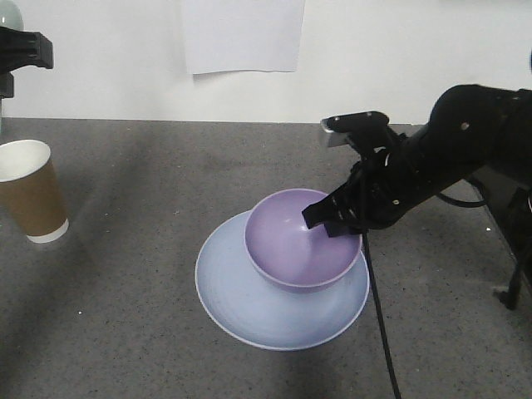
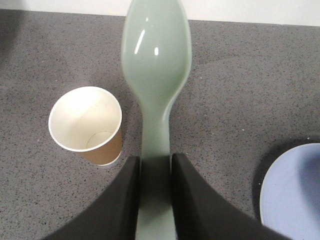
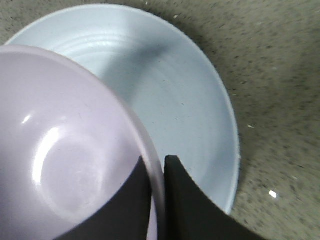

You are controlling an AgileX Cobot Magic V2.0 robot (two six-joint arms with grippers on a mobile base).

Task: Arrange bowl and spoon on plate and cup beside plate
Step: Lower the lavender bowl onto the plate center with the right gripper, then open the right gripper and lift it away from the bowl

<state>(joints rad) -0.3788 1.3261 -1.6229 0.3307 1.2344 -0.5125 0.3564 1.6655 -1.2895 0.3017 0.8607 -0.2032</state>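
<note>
Lavender bowl (image 1: pixel 291 245) (rim in right gripper (image 3: pixel 156 165)) held above plate (image 1: pixel 249 309).

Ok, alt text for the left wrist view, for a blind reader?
The left pincer is shut on the handle of a mint-green spoon, whose head points away over a grey table. A brown paper cup stands upright at picture left; a pale blue plate's edge shows at lower right.

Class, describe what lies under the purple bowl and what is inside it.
Under the bowl lies the pale blue plate; the part beneath the bowl is covered. Inside, only one finger of the right gripper shows, pinching the bowl's rim.
</note>
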